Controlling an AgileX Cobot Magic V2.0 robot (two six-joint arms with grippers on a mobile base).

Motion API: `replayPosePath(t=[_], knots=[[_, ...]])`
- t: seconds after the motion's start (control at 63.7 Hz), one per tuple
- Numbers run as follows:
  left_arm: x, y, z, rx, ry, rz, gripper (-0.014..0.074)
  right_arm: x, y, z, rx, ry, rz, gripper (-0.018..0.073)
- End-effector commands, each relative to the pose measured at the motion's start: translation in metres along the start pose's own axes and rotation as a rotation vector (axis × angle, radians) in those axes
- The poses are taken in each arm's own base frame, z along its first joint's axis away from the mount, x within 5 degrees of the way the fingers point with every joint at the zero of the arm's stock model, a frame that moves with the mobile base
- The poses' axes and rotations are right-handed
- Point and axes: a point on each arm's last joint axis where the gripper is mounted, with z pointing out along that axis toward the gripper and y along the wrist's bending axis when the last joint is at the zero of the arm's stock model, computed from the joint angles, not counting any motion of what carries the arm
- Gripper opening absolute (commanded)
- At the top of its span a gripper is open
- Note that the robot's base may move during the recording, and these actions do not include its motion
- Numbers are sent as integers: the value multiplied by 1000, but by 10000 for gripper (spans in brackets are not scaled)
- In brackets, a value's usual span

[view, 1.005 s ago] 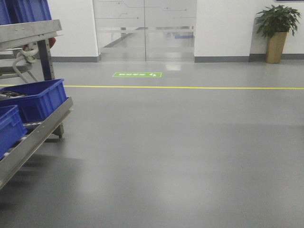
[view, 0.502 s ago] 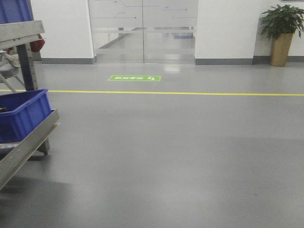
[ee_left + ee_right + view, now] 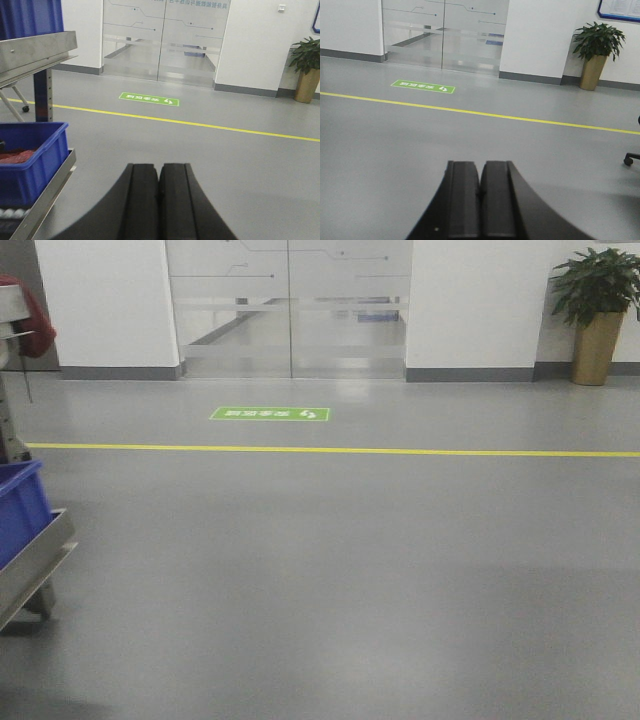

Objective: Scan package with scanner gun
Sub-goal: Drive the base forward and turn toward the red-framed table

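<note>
Claw left (image 3: 159, 169), claw right (image 3: 480, 166): two, closed.

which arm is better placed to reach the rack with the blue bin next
Left, likely: the left claw has the metal rack and blue bin close on its left, while the right claw faces open floor. Both claws are shut, empty.
</note>
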Motion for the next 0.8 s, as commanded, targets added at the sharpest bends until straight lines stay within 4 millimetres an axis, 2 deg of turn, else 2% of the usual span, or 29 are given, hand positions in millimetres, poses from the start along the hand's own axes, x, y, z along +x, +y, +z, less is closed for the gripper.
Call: replayPosePath(t=[0.0,0.785], knots=[[-2,0,0,8,-16,2,-111,-1,0,0,6,-13,3,-169],[-2,0,0,8,-16,2,-111,-1,0,0,6,-13,3,-169]])
